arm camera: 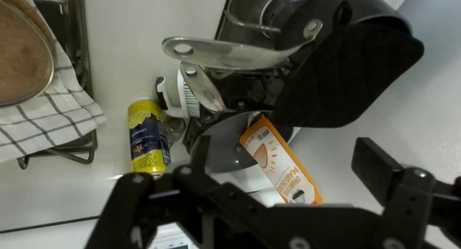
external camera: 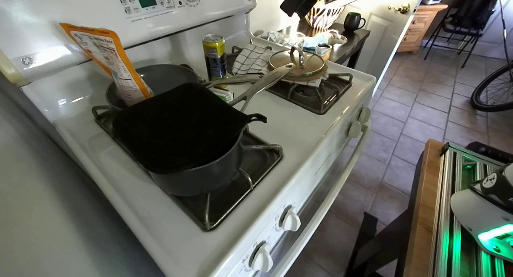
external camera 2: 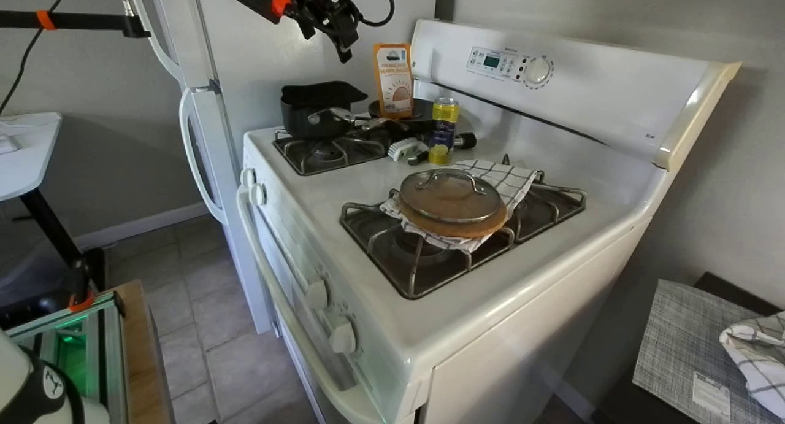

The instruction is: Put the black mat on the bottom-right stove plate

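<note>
The mat (external camera: 180,126), matte black and squarish with rounded corners and a corner loop, lies over the mouth of the grey metal pot (external camera: 200,180), below the fingers (arm camera: 376,171) of the gripper (arm camera: 287,157). Between them in the wrist view, and lower, the orange-edged packet (arm camera: 281,166) stands in the smooth, round pan (arm camera: 224,148). The fingers are spread wide, released, touching nothing.

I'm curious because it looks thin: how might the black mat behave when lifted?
Probably bendy but not limp: the black mat juts past the pot without hanging straight down. Likely light, since it looks thin. Its corner loop might snag.
</note>
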Controlling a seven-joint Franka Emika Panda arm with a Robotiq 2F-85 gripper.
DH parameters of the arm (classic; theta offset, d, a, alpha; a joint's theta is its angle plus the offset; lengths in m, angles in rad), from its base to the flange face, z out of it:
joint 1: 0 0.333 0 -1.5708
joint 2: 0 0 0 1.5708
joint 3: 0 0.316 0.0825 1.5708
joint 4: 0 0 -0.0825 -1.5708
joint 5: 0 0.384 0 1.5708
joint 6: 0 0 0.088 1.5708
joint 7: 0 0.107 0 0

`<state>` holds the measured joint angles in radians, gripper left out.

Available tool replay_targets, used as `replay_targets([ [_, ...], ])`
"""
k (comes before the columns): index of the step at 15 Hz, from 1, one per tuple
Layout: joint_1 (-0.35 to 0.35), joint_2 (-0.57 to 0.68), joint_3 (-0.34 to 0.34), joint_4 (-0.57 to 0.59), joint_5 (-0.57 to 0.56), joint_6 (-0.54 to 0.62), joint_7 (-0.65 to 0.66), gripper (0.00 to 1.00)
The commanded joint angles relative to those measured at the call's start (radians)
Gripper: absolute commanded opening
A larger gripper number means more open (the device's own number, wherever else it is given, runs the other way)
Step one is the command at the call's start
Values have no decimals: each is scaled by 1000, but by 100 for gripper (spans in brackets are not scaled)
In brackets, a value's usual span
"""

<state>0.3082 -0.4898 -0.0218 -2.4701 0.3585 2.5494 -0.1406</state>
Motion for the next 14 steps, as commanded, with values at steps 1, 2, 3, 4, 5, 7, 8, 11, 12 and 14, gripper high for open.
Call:
replay_targets([
  [1, 86, 78, -54, 9, 167, 163, -123, 100],
  [2, 120, 98, -80, 17, 225, 189, -172, 100],
  [3, 187, 130, -139, 39, 325, 179, -272, 100],
  [4, 264, 136, -209, 50, 405, 156, -343, 100],
  [5, 313, 156, -263, 71, 488, 123, -412, 100],
  [7, 342, 203, -325, 114, 605, 30, -510, 100],
  [8, 339, 222, -344, 126, 613, 3, -518, 100],
  [11, 144, 223, -172, 117, 659, -10, -551, 100],
  [12, 120, 234, -160, 128, 670, -20, -562, 100],
  [14, 106, 243, -149, 139, 674, -24, -566, 100],
])
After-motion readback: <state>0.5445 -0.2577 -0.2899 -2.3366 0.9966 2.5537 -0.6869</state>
